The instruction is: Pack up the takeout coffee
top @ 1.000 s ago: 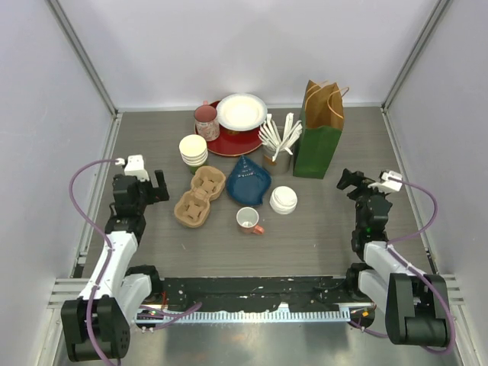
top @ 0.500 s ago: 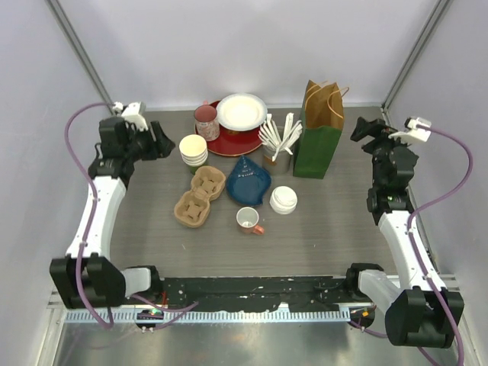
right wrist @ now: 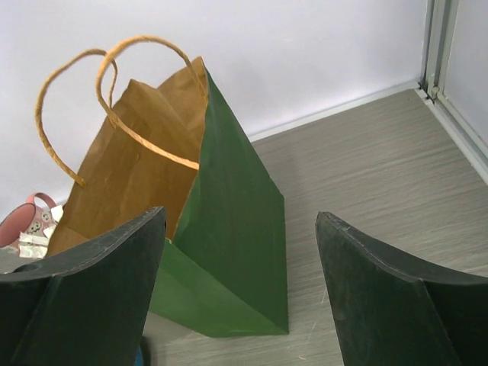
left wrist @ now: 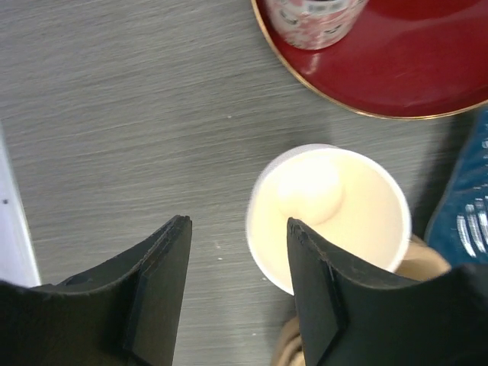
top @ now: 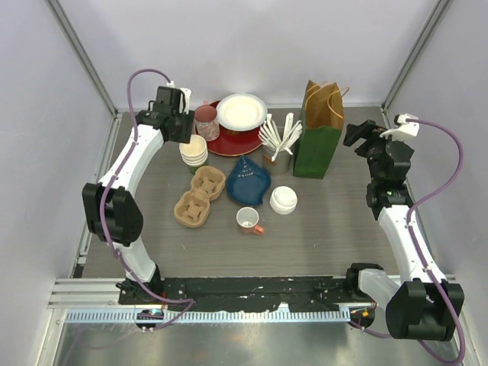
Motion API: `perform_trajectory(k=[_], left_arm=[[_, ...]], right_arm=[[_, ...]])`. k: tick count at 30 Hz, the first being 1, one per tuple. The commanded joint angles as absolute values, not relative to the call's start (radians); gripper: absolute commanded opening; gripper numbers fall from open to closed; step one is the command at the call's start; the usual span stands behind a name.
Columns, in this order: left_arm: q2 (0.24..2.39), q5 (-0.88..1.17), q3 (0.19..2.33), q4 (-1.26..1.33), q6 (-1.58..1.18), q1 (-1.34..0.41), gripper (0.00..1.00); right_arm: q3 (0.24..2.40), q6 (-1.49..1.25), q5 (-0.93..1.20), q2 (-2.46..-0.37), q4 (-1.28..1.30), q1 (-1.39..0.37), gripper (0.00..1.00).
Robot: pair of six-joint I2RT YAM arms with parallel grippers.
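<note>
Left pincer (left wrist: 238,223) open, empty, beside round cream-lined paper cups (left wrist: 335,213); right pincer (right wrist: 240,216) open before creased green paper bag (right wrist: 229,252).

Left arm (top: 136,156) is found extended far forward; left gripper (left wrist: 238,229) is pointed downward, jaws parted. Right gripper (right wrist: 240,221) is held raised, jaws spread wide.

Left wrist: pink cup (left wrist: 316,19) cut by top edge; red plate (left wrist: 427,69) by top, right edges; paper cup stack (left wrist: 335,206) rim partly behind left fingers (left wrist: 313,297). Right wrist: paper bag (right wrist: 229,229) bottom partly hidden by left finger.
</note>
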State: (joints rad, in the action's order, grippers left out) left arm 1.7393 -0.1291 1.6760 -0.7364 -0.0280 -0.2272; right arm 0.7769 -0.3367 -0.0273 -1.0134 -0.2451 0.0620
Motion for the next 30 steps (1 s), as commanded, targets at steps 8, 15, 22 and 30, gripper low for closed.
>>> perform_trajectory(k=[8,15,22,30], left_arm=[[1.816,-0.156,1.715,-0.687,0.025,-0.216,0.31],[1.813,-0.150,1.762,-0.709,0.008,-0.207,0.15],[1.796,-0.087,1.753,-0.759,0.006,-0.199,0.08],[1.804,-0.098,1.704,-0.684,0.040,-0.190,0.36]], right_arm=[[0.752,-0.339,-0.011,-1.014,-0.275,0.061,0.82],[0.746,-0.330,-0.012,-1.011,-0.279,0.061,0.82],[0.739,-0.348,0.024,-1.025,-0.311,0.061,0.82],[0.742,-0.337,0.043,-1.022,-0.313,0.061,0.83]])
